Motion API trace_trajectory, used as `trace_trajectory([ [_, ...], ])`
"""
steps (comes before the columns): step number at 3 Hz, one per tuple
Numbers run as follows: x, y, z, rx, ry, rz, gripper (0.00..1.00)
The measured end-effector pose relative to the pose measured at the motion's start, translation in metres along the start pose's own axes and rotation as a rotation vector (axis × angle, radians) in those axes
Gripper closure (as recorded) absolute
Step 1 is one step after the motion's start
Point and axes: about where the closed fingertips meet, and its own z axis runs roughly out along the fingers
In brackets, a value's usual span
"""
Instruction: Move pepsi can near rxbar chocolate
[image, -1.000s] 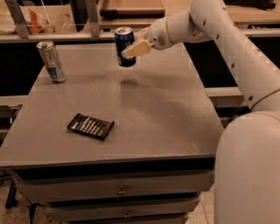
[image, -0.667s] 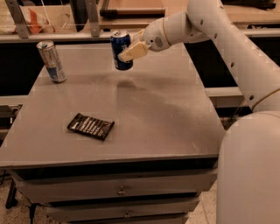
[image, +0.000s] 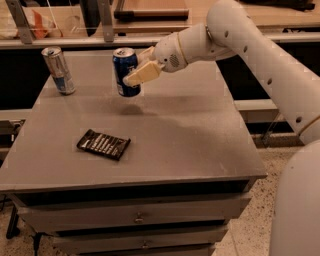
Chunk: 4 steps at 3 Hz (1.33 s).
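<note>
— Well, what do we find closest to us?

— Below the rxbar chocolate (image: 103, 144), at the front of the table (image: 190, 135), we see the drawers (image: 135, 216). The bar itself lies flat on the table, left of the middle, its pale print facing up and its long side slightly askew to the front edge.

— And the pepsi can?

— We spot the pepsi can (image: 122, 69) beyond the bar and a little to its right. It hangs in the air, clear of the table, leaning slightly, with its shadow on the surface beneath it. It is well apart from the bar.

— What carries it?

— The gripper (image: 135, 68), at the end of the white arm (image: 240, 35) that reaches in from the bar's far right. We see its jaws clamped on the can, one pale jaw lying across the can's right face.

— Anything farther off?

— Farther back, to the bar's left, we see a slimmer silver-and-blue can (image: 58, 70) upright near the table's far left corner.
</note>
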Motion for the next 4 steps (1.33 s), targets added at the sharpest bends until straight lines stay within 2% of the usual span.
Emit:
trace_trajectory([
  [1,-0.001,0.042,0.013,-0.096,-0.028,-0.028,1.0],
  [2,-0.004,0.073,0.018,-0.155,-0.031,-0.06,1.0],
  [3,-0.006,0.096,0.022,-0.199,-0.024,-0.098,1.0],
  [4,0.004,0.107,0.022,-0.202,-0.015,-0.137,1.0],
])
